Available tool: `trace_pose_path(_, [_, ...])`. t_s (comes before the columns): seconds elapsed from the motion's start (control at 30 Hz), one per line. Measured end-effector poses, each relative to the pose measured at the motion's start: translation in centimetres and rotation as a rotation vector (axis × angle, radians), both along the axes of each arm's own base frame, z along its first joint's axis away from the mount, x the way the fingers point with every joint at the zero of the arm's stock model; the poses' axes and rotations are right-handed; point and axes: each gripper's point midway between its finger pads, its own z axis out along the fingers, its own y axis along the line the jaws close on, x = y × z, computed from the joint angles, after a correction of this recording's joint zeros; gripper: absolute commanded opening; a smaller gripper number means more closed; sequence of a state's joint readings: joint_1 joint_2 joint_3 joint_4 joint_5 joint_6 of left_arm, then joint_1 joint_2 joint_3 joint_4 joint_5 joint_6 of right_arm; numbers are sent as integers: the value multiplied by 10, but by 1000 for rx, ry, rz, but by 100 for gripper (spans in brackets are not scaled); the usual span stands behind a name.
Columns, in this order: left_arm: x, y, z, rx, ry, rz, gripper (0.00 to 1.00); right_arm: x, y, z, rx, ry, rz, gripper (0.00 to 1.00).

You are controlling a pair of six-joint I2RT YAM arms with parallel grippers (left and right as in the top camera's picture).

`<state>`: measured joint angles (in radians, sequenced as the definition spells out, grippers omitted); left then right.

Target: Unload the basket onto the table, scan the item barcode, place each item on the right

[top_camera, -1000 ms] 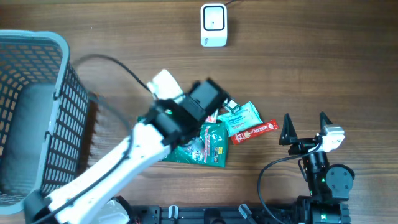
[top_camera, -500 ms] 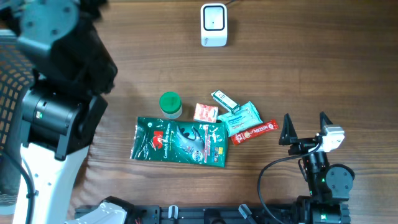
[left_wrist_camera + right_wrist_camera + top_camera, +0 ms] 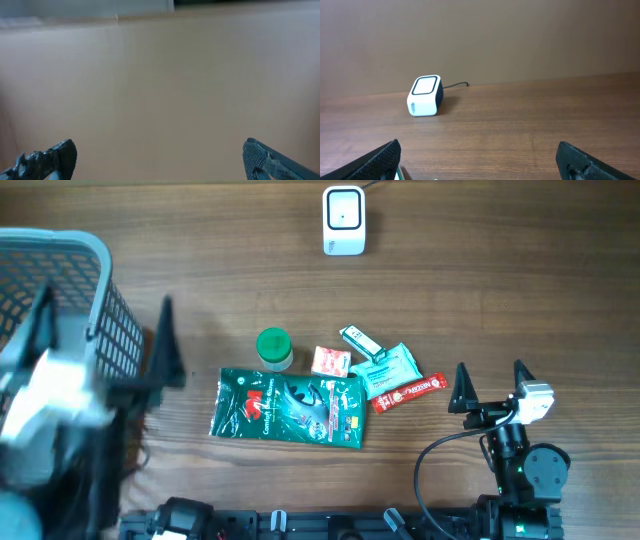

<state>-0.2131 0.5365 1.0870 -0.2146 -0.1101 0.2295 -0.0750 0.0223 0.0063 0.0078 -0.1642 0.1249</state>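
Packets [image 3: 330, 385] lie between left fingers [image 3: 166, 352] and right fingers [image 3: 462, 388], touching neither.

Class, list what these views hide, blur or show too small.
Overhead: print on the green foil pouch is too small to read.
Overhead: the blurred left hand covers part of the grey plastic basket.
Left wrist: only a blurred surface.
Right wrist: the lower edge cuts off the pouch.

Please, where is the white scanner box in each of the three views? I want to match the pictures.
Overhead: the white scanner stands at the top centre, near the upper edge.
Left wrist: it is not in this view.
Right wrist: the scanner is left of centre, on the table.
Shared landmark: the right gripper, open, shows in the overhead and right wrist views.
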Motion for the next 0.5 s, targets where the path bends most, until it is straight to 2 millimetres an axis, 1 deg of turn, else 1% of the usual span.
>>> trace_pose_path(0.03, [-20,7,8,-4,-51,14,100,0,0,0,0,0,0,100])
trace_pose_path(0.07, [-46,15,17,-6,-113,37,100,0,0,0,0,0,0,100])
trace_pose_path(0.1, [-64,19,21,-3,-153,54,100,0,0,0,0,0,0,100])
trace_pose_path(0.13, [-85,23,21,9,-188,84,100,0,0,0,0,0,0,99])
trace_pose_path(0.17, [-100,23,20,18,-211,100,100,0,0,0,0,0,0,100])
trace_pose_path(0.27, [-127,15,20,-1,-264,43,100,0,0,0,0,0,0,100])
trace_pose_path(0.33, [-134,12,17,-6,-273,21,100,0,0,0,0,0,0,100])
trace_pose_path(0.5, [-165,6,4,-4,-333,-33,100,0,0,0,0,0,0,100])
